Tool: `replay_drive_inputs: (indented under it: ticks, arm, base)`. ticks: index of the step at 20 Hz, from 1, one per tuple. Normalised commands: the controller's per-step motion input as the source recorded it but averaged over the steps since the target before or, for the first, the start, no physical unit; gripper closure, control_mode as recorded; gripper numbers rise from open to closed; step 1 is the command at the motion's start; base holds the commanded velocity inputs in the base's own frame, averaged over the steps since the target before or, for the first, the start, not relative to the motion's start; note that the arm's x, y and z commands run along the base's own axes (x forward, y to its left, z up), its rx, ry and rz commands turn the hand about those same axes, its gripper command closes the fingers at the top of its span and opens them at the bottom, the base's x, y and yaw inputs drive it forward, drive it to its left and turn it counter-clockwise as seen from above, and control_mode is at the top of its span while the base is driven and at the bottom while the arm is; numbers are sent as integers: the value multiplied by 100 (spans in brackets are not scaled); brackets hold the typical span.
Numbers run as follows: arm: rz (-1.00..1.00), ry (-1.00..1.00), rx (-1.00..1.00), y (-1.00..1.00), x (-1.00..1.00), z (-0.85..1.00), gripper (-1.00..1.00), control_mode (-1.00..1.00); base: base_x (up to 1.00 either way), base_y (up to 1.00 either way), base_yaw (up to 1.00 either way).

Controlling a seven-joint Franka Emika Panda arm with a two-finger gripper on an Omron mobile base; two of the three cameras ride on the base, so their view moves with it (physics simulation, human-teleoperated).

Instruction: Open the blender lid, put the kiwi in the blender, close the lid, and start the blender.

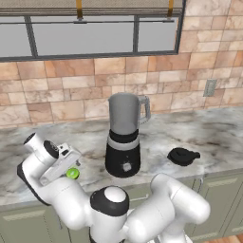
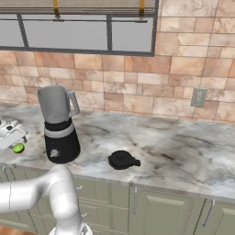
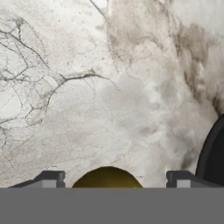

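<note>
Btwn the open claw tips sits the kiwi, on counter.

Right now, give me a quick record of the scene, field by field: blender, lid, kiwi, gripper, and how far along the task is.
blender: upright on the marble counter, jar top open
blender lid: off, lying on the counter to the blender's right
kiwi: on the counter left of the blender, between the fingertips
gripper: open, low over the kiwi, fingers either side, not closed on it
task stage: lid removed; kiwi not yet lifted
</note>
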Motion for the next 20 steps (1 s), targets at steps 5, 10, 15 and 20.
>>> replay_drive_inputs:
  ticks: [5,10,15,20]
  arm:
    - [0,0,5,-27,-25,-16,-100,-100]
    - [0,1,3,-11,-27,-22,-100,-100]
    - [0,2,2,-3,-8,-26,-100,-100]
    - [0,3,4,-14,0,-34,-100,-100]
  base:
    - [0,0,0]
    - [0,0,0]
    - [0,0,0]
    - [0,0,0]
